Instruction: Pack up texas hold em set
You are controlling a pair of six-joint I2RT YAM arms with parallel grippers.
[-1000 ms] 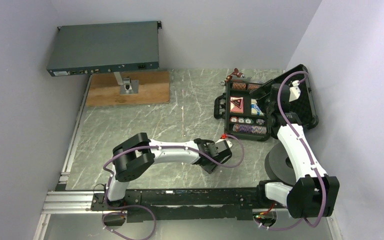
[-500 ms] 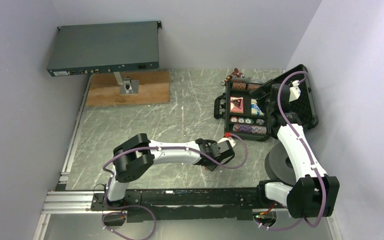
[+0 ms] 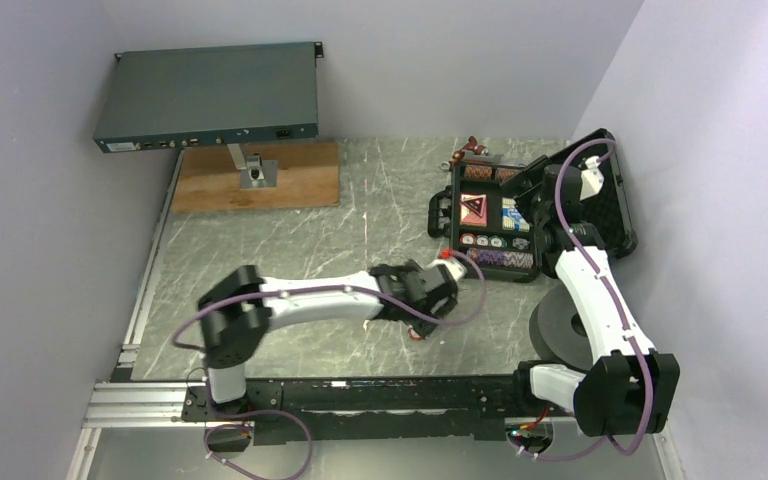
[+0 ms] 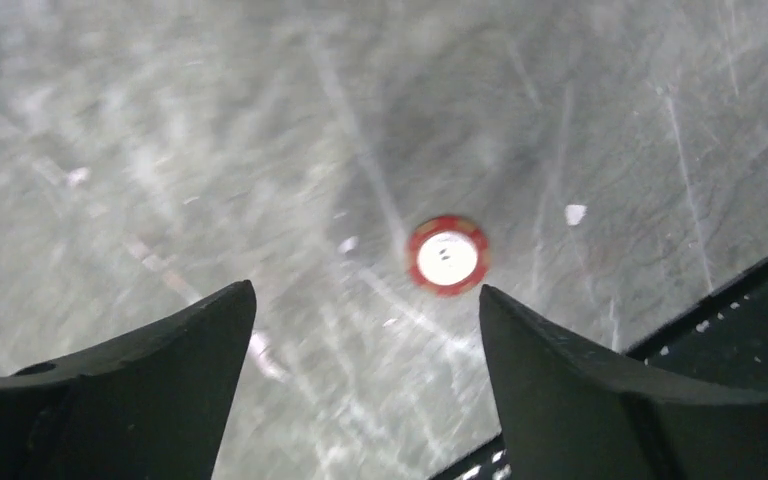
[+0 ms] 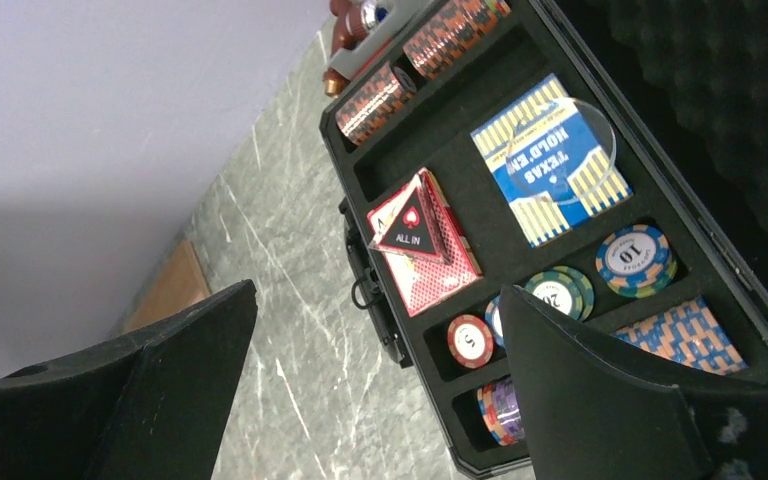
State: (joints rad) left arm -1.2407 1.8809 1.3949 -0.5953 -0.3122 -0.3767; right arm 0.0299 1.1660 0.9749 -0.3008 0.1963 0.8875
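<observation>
Find left pincer (image 4: 365, 290) spread wide and pinching nothing, up from a much tighter set a second back, arm raised slightly since. Spot one red chip (image 4: 447, 255) flat on the bare table (image 4: 160, 150) below, apart from both fingers, near the black front rail (image 4: 750, 330) and well short of the case (image 3: 618, 210). Read as a pinch let go or lost; likely needs a fresh pickup. Note right pincer (image 5: 378, 290) spread, empty, hanging over the open, part-filled case.
</observation>
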